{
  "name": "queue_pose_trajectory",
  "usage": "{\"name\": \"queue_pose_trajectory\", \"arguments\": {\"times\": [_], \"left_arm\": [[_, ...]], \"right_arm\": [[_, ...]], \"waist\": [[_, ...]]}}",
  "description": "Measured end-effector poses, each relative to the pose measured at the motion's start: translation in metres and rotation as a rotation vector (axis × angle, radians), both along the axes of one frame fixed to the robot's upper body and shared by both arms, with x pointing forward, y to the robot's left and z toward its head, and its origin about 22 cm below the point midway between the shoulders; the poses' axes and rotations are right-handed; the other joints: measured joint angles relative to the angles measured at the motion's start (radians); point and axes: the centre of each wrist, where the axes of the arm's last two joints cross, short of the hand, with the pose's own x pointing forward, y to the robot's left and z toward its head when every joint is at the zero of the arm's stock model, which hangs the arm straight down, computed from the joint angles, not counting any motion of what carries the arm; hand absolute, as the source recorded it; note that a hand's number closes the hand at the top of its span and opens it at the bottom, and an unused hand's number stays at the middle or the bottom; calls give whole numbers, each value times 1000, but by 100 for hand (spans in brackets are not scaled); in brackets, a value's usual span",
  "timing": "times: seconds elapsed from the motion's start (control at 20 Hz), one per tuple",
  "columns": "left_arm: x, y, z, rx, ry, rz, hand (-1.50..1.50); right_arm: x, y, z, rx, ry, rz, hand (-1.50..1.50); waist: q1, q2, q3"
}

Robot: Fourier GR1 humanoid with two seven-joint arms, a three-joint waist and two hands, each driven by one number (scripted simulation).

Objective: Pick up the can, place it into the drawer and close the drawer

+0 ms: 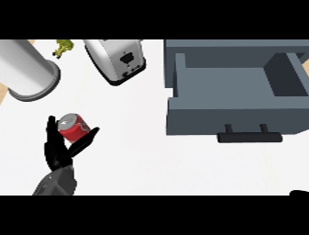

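From the head view, the can [74, 127] is red with a silver top, tilted in the left hand over the white worktop [136, 156], well to the left of the drawer [241, 98]. The left hand [60, 148] has its fingers and thumb curled round the can. The grey drawer stands pulled open, its black handle [249, 136] toward the robot; nothing shows inside. Only a black sliver of the right hand [304, 193] shows below the drawer; its fingers cannot be made out.
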Motion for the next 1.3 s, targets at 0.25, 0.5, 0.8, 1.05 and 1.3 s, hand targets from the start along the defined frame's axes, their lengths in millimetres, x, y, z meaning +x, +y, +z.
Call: {"name": "queue_pose_trajectory", "arguments": {"times": [0.25,0.5,0.8,1.05,1.3], "left_arm": [[12,-3,0,-33,-48,-57,150],[21,-7,-1,-37,-99,-96,150],[38,-15,12,-38,-152,-176,150],[62,-36,30,-60,-172,-449,150],[85,-60,53,-63,-186,-632,150]], "right_arm": [[2,-4,2,-5,5,-6,-150],[5,-7,6,-15,2,-20,-150],[3,-3,6,-18,-10,-31,-150],[4,-1,4,-23,-16,-29,-150],[4,-1,11,-23,-19,-38,-150]], "waist": [[-2,0,0],[-2,1,0],[-1,0,0],[-10,2,0],[-4,0,1]]}}
